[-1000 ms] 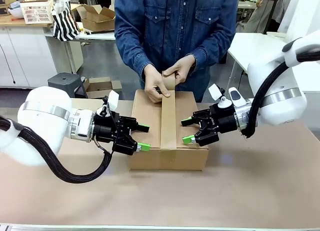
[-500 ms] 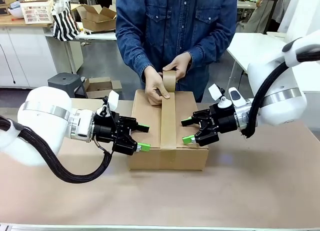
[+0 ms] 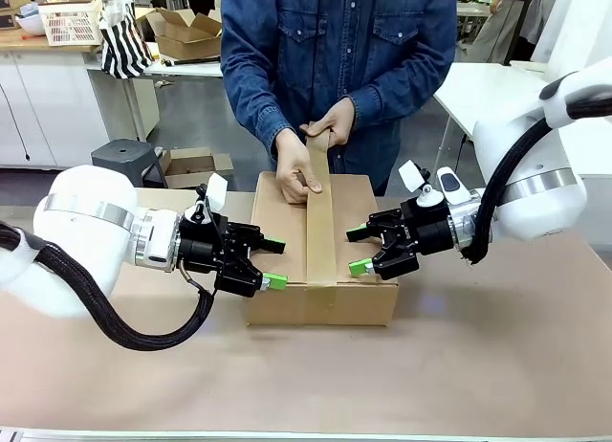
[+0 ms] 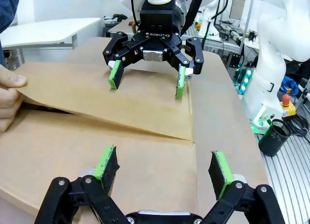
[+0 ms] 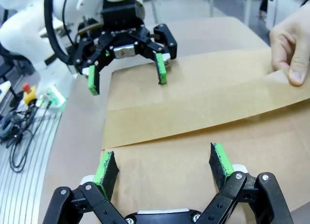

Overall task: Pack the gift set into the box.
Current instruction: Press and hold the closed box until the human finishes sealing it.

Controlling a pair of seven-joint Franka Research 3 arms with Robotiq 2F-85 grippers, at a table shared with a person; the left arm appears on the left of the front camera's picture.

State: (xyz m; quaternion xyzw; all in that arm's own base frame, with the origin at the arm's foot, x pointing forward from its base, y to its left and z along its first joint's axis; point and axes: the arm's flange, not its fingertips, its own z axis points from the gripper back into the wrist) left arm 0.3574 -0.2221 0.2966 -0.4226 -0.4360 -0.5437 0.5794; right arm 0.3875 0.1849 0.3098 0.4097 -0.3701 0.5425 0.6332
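Observation:
The box (image 3: 283,224) sits mid-table with its flaps folded flat. A brown tape strip (image 3: 321,233) runs along its top seam and down the front. The person's hands (image 3: 297,165) press and pull the strip at the far edge. My left gripper (image 3: 275,261) is open at the box's left top edge, with nothing between its fingers. My right gripper (image 3: 357,250) is open over the right top edge. In the left wrist view my left gripper (image 4: 163,166) faces the right gripper (image 4: 147,82) across the cardboard, and the tape (image 4: 97,103) lies between them. The gift set is hidden.
Brown paper covers the table (image 3: 459,356), with free room in front of the box and to both sides. The person stands close behind the box. A white table (image 3: 478,88) and a counter with cartons (image 3: 186,31) lie farther back.
The person's raised hand has lifted the loose tape end a little higher and pulled it taut, while the other hand stays pressing on the box. Neither arm has moved.

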